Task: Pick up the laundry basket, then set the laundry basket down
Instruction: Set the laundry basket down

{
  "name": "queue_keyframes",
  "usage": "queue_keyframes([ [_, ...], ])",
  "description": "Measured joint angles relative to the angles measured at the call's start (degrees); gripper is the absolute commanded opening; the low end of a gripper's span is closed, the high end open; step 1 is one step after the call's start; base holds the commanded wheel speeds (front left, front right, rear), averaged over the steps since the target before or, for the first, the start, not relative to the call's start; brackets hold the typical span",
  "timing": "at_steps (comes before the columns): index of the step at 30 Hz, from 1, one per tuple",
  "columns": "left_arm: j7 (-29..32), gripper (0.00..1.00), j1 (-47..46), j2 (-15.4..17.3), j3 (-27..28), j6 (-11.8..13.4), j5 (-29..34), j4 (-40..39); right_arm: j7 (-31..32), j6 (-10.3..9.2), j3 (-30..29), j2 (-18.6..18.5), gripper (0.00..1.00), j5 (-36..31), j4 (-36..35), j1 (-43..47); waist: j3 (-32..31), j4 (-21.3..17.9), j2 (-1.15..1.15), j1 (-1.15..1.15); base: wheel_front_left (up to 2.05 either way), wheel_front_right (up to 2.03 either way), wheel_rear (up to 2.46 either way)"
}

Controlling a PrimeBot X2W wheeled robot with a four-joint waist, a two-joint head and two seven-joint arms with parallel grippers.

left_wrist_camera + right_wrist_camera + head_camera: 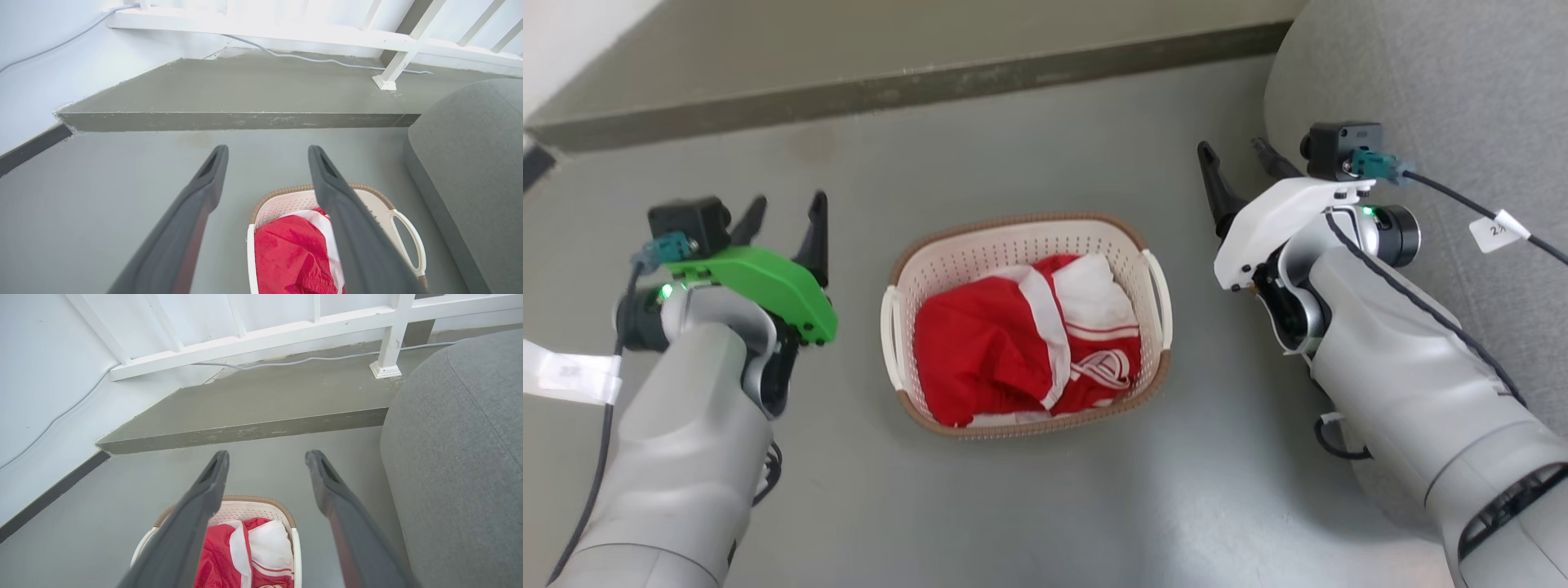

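The laundry basket (980,253), cream-white with a brown rim and white side loop handles, sits on the grey floor in the middle of the head view, holding red-and-white clothes (1013,343). My left gripper (786,214) hovers open to the basket's left, apart from it. My right gripper (1237,167) hovers open to its right, close to the grey sofa. The left wrist view has the basket (380,204) low and right behind my fingers (347,220). The right wrist view has the basket (253,506) low and left of centre.
A grey upholstered sofa (1437,90) rises at the right, close to my right arm. A raised concrete step (890,82) runs across the far floor, with a white railing (286,330) and a cable behind it. Open floor lies in front of the basket.
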Motion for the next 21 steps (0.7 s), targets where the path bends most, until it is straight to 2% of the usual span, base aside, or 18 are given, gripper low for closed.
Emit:
queue_keyframes([
  [3,0.00,1.00,0.38,0.42,0.77,0.75,0.96,-2.71,0.00,-0.22,-0.85,-0.33,1.00,-0.76,-1.56,1.08,-1.09,-0.01,0.00,0.00,0.00,0.00,0.00],
  [11,-0.04,1.00,5.24,2.01,3.53,3.67,4.15,-11.78,-0.01,-2.56,-3.81,-2.37,1.00,-7.34,-10.49,4.27,-4.46,-0.25,0.00,0.00,0.00,0.00,0.00],
  [21,-0.16,1.00,13.38,2.75,6.02,6.86,7.75,-22.12,-0.08,-3.55,-9.12,-4.52,1.00,-13.47,-19.30,13.76,-7.60,-0.99,0.00,0.00,0.00,0.00,0.00],
])
